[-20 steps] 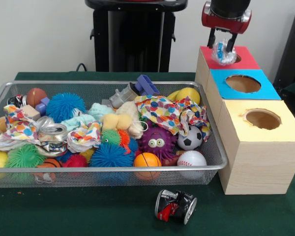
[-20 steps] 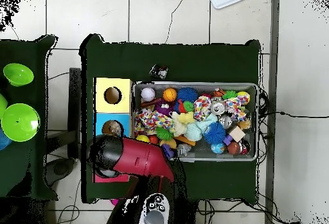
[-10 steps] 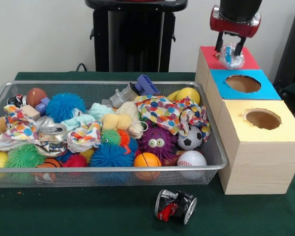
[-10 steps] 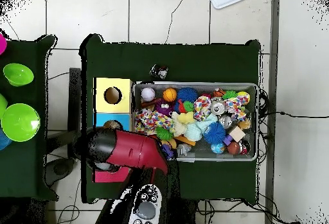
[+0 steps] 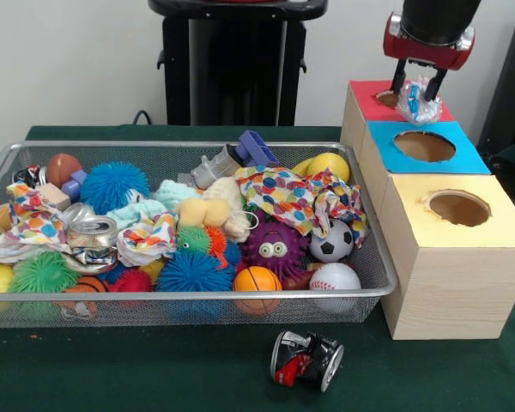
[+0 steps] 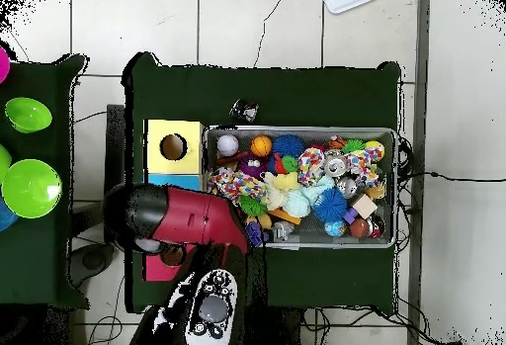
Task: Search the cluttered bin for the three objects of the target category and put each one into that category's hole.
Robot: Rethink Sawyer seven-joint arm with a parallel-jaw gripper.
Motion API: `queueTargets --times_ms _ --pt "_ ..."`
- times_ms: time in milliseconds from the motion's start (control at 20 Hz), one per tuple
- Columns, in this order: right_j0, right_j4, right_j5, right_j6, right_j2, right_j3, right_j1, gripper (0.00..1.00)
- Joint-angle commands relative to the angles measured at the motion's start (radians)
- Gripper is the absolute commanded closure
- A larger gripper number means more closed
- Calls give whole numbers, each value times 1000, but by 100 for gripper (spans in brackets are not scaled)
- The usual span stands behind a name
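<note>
In the front view my gripper (image 5: 416,93) hangs over the right part of the red-topped box (image 5: 373,91), close to where it meets the blue-topped box (image 5: 463,157). It is shut on a crumpled clear and blue plastic piece (image 5: 420,106), held just above the box top. The red box's hole (image 5: 387,98) shows to the left of the plastic. The wire bin (image 5: 189,302) is full of balls, spiky toys, cloths and crushed cans (image 5: 93,230). In the overhead view the red arm (image 6: 198,224) hides the gripper and the boxes under it.
A yellow-topped box (image 5: 498,227) with a round hole stands nearest, also seen from overhead as the yellow box (image 6: 157,147). A crushed can (image 5: 306,359) lies on the green table in front of the bin. Green bowls (image 6: 30,188) sit on a side table.
My gripper has carried the plastic piece to the right in the front view, from over the red box's hole towards the blue box. The bin's contents have not moved.
</note>
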Motion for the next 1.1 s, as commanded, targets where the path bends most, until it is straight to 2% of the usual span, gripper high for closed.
queueTargets --times_ms 50,550,1100 --pt "-15 31 41 284 27 -68 71 100" --pt "-5 28 24 281 25 -74 74 100" --pt "-15 27 39 282 27 -128 111 100"
